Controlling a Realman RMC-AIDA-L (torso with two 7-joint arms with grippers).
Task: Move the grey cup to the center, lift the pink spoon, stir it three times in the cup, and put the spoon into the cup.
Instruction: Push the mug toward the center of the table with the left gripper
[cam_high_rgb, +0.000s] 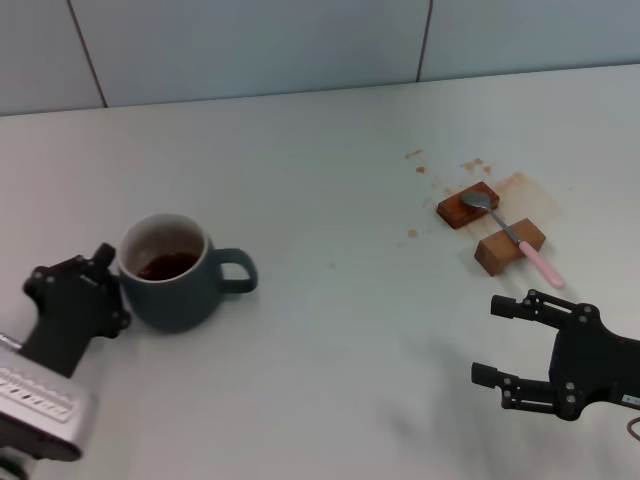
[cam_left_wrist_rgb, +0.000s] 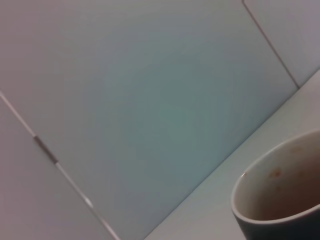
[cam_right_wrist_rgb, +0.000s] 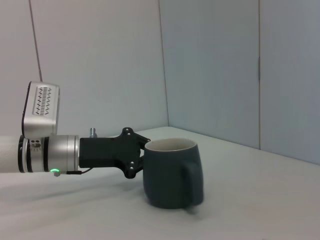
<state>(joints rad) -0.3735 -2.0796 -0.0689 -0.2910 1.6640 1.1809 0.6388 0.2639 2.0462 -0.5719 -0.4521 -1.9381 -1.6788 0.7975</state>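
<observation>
The grey cup (cam_high_rgb: 178, 280) stands upright at the left of the table, brown liquid inside, handle pointing right. It also shows in the left wrist view (cam_left_wrist_rgb: 280, 200) and the right wrist view (cam_right_wrist_rgb: 172, 175). My left gripper (cam_high_rgb: 112, 287) is shut against the cup's left side, fingers together at its wall; it shows in the right wrist view (cam_right_wrist_rgb: 136, 160) too. The pink spoon (cam_high_rgb: 515, 235) lies across two wooden blocks at the right, bowl on the far one. My right gripper (cam_high_rgb: 490, 340) is open and empty, low near the front right, short of the spoon.
The two brown wooden blocks (cam_high_rgb: 467, 205) (cam_high_rgb: 510, 245) sit on a patch of brown stains (cam_high_rgb: 520, 185). A tiled wall (cam_high_rgb: 300, 40) runs along the back edge of the white table (cam_high_rgb: 340, 300).
</observation>
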